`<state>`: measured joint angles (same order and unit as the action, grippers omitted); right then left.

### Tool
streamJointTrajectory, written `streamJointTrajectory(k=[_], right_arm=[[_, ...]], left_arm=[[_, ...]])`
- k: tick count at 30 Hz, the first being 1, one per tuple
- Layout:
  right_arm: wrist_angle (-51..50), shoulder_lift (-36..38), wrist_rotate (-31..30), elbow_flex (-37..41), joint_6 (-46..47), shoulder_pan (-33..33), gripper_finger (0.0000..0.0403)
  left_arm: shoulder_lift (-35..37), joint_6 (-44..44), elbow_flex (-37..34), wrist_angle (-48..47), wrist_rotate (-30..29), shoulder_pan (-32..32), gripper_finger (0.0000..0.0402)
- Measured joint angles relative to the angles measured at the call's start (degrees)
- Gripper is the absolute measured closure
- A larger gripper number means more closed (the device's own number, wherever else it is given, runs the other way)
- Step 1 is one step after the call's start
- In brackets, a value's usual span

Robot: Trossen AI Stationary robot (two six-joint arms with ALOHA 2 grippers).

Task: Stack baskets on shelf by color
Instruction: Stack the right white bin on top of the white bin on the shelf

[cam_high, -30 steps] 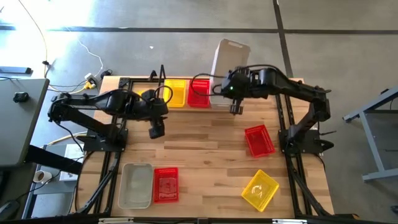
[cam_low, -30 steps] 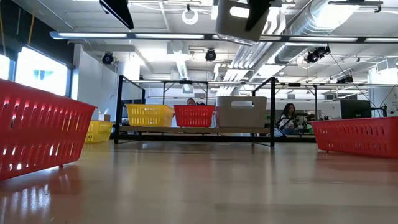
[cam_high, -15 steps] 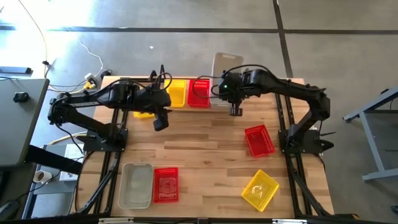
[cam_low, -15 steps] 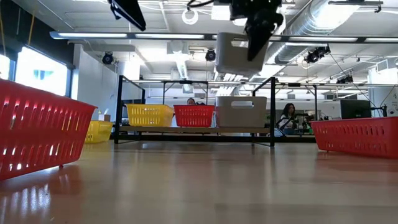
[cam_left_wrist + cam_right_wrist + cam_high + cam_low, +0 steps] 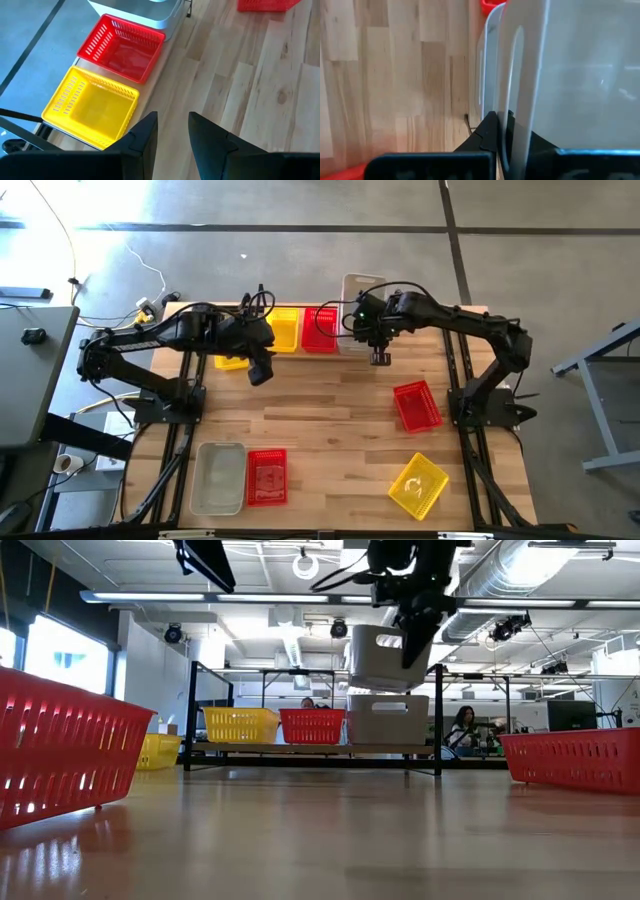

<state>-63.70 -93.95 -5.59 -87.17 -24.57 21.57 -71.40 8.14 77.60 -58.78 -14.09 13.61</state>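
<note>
Baskets [image 5: 415, 405] lie scattered on the wooden table [image 5: 330, 420] (pale planks).

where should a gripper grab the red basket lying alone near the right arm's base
Grip one long side wall of the red basket, coming straight down from above. It sits upright and open-topped on the table, slightly skewed, with bare wood on every side, so one finger can drop inside the rim and the other outside. The right gripper holds a grey basket the same way.

No readable text, label, brand or number anywhere.
</note>
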Motion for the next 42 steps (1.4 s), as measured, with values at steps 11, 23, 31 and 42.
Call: streamJointTrajectory(k=[11, 23, 31, 42], right_arm=[[3.1, -0.6, 3.0, 0.0, -2.8, 1.8, 0.0403], [2.0, -3.4, 2.6, 0.1, -2.7, 1.9, 0.0403], [0.0, -5.5, 2.1, 0.1, -2.7, 2.0, 0.0403], [0.0, -5.5, 2.1, 0.1, -1.0, 2.1, 0.0403]], left_arm=[[0.0, 0.2, 0.0, 0.0, 0.0, 0.0, 0.0303], [0.0, 0.2, 0.0, -0.1, -0.1, 0.0, 0.0303], [0.0, 0.2, 0.0, -0.1, -0.1, 0.0, 0.0303], [0.0, 0.2, 0.0, -0.1, 0.0, 0.0, 0.0303]])
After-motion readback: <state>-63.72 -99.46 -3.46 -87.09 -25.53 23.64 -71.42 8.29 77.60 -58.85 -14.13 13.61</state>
